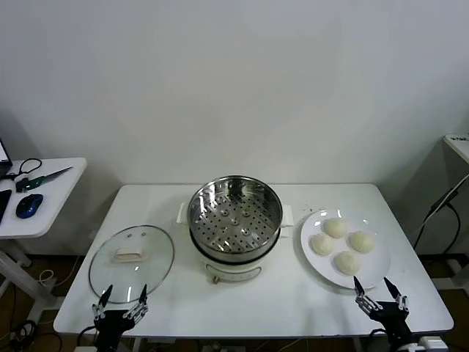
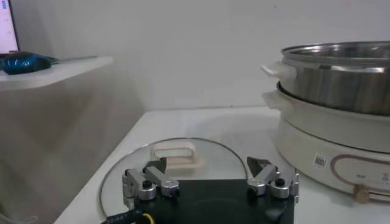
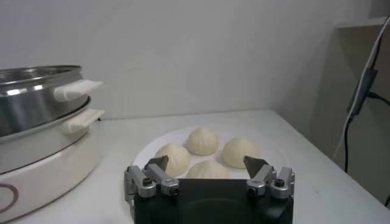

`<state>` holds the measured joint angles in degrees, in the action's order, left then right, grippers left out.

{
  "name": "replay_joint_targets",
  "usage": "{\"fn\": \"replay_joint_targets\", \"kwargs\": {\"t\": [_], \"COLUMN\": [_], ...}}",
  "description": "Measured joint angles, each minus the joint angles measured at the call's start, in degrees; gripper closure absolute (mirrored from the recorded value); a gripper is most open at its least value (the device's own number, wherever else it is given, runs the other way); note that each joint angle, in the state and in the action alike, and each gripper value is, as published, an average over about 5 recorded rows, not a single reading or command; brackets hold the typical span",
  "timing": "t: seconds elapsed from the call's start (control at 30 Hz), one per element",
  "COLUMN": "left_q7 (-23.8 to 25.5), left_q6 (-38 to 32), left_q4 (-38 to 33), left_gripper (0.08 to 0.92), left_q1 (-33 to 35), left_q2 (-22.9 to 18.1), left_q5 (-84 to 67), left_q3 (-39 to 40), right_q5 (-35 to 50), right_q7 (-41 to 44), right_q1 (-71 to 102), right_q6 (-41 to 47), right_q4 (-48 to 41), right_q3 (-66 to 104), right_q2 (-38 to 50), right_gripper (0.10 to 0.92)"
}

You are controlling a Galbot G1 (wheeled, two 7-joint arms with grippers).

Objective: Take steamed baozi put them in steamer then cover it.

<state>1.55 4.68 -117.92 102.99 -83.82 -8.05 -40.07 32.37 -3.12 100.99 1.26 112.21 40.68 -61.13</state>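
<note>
The steel steamer (image 1: pixel 235 214) stands uncovered mid-table on its white base, its perforated tray bare. Several cream-white baozi (image 1: pixel 341 244) lie on a white plate (image 1: pixel 316 260) to its right. The glass cover (image 1: pixel 132 262) with its cream bar handle (image 2: pixel 177 153) lies flat on the table to the steamer's left. My left gripper (image 1: pixel 124 296) is open at the table's front edge, just short of the cover (image 2: pixel 183 161). My right gripper (image 1: pixel 380 287) is open at the front edge, just short of the plate, with the baozi (image 3: pixel 202 141) beyond its fingertips. Neither holds anything.
A side table (image 1: pixel 44 192) at the far left carries a blue mouse (image 1: pixel 28 205) and cables. The steamer (image 3: pixel 42 97) has side handles sticking out on both sides. A cable (image 1: pixel 440 209) hangs at the far right beside another surface.
</note>
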Motion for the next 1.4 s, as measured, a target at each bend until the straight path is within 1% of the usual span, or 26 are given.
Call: {"fn": "replay_joint_targets", "kwargs": {"t": [0.1, 0.23, 0.4, 0.5, 0.63, 0.83, 1.0, 1.1, 1.23, 1.4], "left_q7": [0.02, 0.09, 0.25, 0.4, 0.48, 0.69, 0.9, 0.97, 1.03, 1.02], "left_q6": [-0.02, -0.11, -0.4, -0.64, -1.06, -1.52, -1.69, -1.82, -2.01, -2.13], "left_q4": [-0.08, -0.39, -0.75, -0.92, -0.8, -0.56, -0.6, -0.5, -0.28, -0.1], "left_gripper": [0.177, 0.177, 0.177, 0.177, 0.177, 0.177, 0.177, 0.177, 0.177, 0.177], "left_q1": [-0.11, -0.17, -0.04, 0.1, 0.12, 0.1, 0.12, 0.09, 0.09, 0.05], "left_q2": [0.15, 0.56, 0.95, 1.11, 1.21, 0.94, 0.58, 0.53, 0.4, 0.09], "left_q5": [-0.17, -0.61, -1.24, -1.51, -1.65, -1.66, -1.62, -1.59, -1.48, -1.42], "left_q3": [0.03, 0.28, 0.64, 0.84, 1.0, 1.41, 1.56, 1.61, 1.79, 1.85], "right_q5": [-0.34, -1.14, -3.11, -5.39, -9.08, -17.14, -22.58, -24.15, -24.86, -25.79], "right_q7": [-0.07, 0.5, 5.05, 10.43, 20.29, 38.02, 51.6, 57.69, 62.82, 66.25], "right_q1": [-2.36, -9.57, -21.72, -30.35, -43.16, -65.14, -84.05, -94.57, -105.32, -112.1], "right_q6": [1.57, 4.52, 8.21, 9.47, 9.3, 3.94, -1.51, -3.57, -4.79, -5.06], "right_q4": [-0.68, -3.48, -9.67, -14.41, -20.79, -30.29, -38.41, -43.03, -48.32, -54.29], "right_q3": [0.22, -0.29, -4.47, -9.84, -20.15, -40.61, -59.62, -70.51, -82.96, -92.47], "right_q2": [0.88, 3.92, 10.72, 16.05, 23.09, 29.54, 31.0, 30.5, 28.59, 24.7], "right_gripper": [0.203, 0.203, 0.203, 0.203, 0.203, 0.203, 0.203, 0.203, 0.203, 0.203]}}
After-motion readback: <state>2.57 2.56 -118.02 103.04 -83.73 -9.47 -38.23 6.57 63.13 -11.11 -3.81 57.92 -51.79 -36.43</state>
